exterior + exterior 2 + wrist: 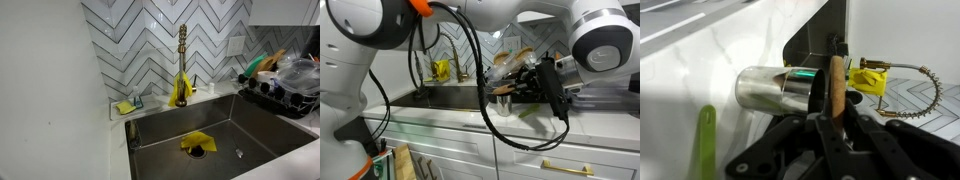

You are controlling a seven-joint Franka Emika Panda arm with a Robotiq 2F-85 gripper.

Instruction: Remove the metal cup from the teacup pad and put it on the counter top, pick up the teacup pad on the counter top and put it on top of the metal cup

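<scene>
In the wrist view the metal cup (770,88) stands on the white counter top (690,75); the picture is turned, so the cup looks as if it lies sideways. My gripper (836,112) is shut on the brown round teacup pad (837,80), seen edge-on between the fingers. The pad sits right at the cup's end, and I cannot tell whether they touch. In an exterior view my gripper (525,88) hangs over the counter top (590,122) beside the sink, and the cup is visible just below it. The exterior view with the faucet shows neither arm nor cup.
The steel sink basin (250,125) holds a yellow cloth (197,143). A spring faucet (182,60) stands behind it and also shows in the wrist view (925,85). A loaded dish rack (285,85) stands by the sink. A green strip (705,140) lies near the cup.
</scene>
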